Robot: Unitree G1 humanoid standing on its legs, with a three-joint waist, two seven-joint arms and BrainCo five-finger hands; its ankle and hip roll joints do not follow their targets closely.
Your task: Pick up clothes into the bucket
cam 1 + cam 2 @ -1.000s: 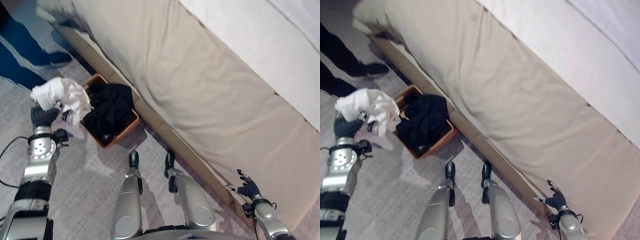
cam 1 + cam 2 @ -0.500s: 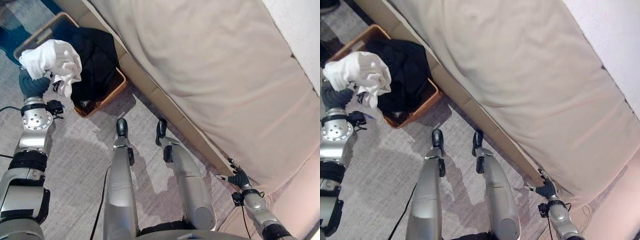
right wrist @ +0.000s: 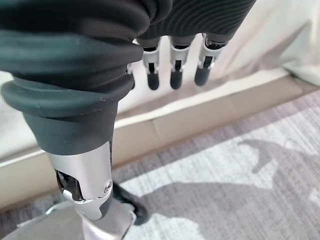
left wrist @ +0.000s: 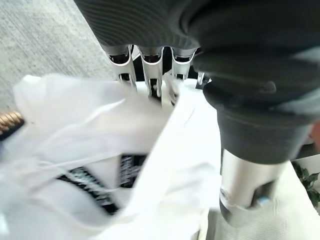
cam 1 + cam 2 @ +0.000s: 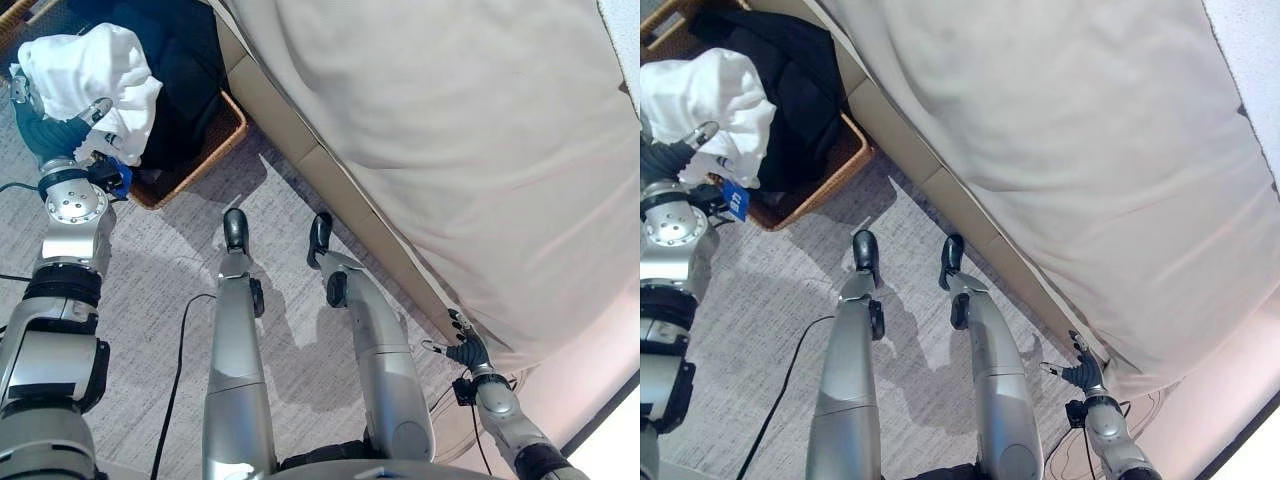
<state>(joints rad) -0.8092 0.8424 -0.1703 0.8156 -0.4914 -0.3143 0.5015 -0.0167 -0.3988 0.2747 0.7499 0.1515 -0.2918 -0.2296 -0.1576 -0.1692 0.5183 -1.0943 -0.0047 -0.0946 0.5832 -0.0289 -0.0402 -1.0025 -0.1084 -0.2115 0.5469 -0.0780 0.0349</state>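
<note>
My left hand (image 5: pixel 50 132) is raised at the upper left, opening on a bunched white cloth (image 5: pixel 88 68). In the left wrist view its fingers (image 4: pixel 152 75) reach into that white cloth (image 4: pixel 75 150), which carries a dark print. The cloth hangs over the near-left rim of a brown wicker basket (image 5: pixel 195 162) that holds black clothes (image 5: pixel 190 55). My right hand (image 5: pixel 464 350) hangs low at the lower right beside the bed's base, open, and its fingers (image 3: pixel 174 76) hold nothing.
A large bed with a beige cover (image 5: pixel 450 150) runs across the upper right, its tan base (image 5: pixel 330 175) right behind the basket. Grey carpet (image 5: pixel 150 290) covers the floor on this side.
The camera has swung, so the whole picture has shifted. My left hand has lowered the white cloth to the basket's rim. The right hand still hangs by the bed.
</note>
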